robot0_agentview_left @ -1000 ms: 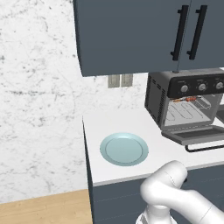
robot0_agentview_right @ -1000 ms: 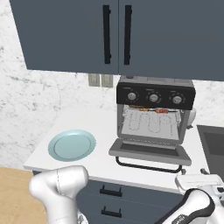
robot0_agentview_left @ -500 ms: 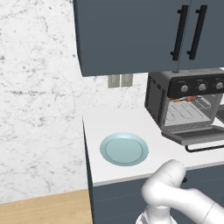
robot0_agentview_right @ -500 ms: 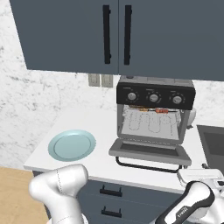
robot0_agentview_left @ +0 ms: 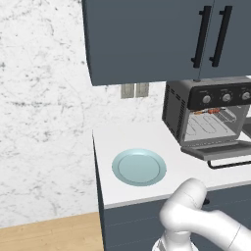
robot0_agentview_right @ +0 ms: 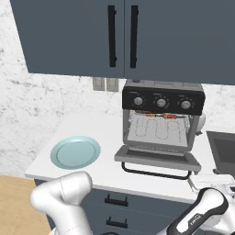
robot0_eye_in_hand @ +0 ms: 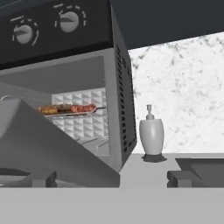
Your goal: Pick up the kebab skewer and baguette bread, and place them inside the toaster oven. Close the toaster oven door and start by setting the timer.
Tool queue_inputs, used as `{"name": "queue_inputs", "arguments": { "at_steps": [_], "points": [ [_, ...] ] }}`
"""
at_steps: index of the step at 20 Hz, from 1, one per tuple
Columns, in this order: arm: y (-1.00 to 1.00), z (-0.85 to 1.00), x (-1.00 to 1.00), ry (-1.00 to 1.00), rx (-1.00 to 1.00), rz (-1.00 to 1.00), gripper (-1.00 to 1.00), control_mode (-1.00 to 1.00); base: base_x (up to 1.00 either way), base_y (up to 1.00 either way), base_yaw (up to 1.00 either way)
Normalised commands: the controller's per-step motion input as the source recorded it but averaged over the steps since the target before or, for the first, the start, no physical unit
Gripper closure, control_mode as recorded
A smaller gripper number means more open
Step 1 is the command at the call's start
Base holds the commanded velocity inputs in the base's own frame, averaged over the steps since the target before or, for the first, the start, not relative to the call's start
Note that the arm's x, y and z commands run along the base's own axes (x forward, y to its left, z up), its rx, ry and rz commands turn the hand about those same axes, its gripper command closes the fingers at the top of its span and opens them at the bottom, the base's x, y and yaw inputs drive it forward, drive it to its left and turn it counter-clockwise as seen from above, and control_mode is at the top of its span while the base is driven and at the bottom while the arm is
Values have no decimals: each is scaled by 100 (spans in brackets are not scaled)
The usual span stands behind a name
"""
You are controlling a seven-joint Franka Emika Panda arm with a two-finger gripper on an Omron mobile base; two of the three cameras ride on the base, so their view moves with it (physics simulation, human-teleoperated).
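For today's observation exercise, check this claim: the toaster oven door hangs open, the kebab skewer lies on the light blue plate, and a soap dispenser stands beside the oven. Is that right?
Not quite. The kebab skewer lies on the wire rack inside the toaster oven, as the hand view shows, not on the plate. The toaster oven door does hang open, and the soap dispenser stands beside the oven.

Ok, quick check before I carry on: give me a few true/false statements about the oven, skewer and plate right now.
1. The toaster oven door hangs open. True.
2. The kebab skewer lies on the plate. False: it sits on the wire rack inside the toaster oven.
3. The plate is bare. True.
4. The plate sits right of the oven in the right base view. False: it is to its left.
5. A soap dispenser stands beside the oven. True.
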Motion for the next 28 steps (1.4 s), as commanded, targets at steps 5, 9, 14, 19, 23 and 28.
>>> {"name": "queue_inputs", "arguments": {
  "at_steps": [5, 9, 14, 19, 23, 28],
  "points": [
    [0, 26, 21, -11, 4, 0, -100, -100, 0, 0, 0],
    [0, 23, 22, -14, 2, 0, -100, -100, 0, 0, 0],
    [1, 10, 29, -10, 0, 0, -100, -100, 0, 0, 0],
    [9, 6, 31, -10, 0, 0, -100, -100, 0, 0, 0],
    [13, 2, 34, -8, 0, 0, -100, -100, 0, 0, 0],
    [12, 5, 38, -7, 0, 0, -100, -100, 0, 0, 0]
  ]
}}
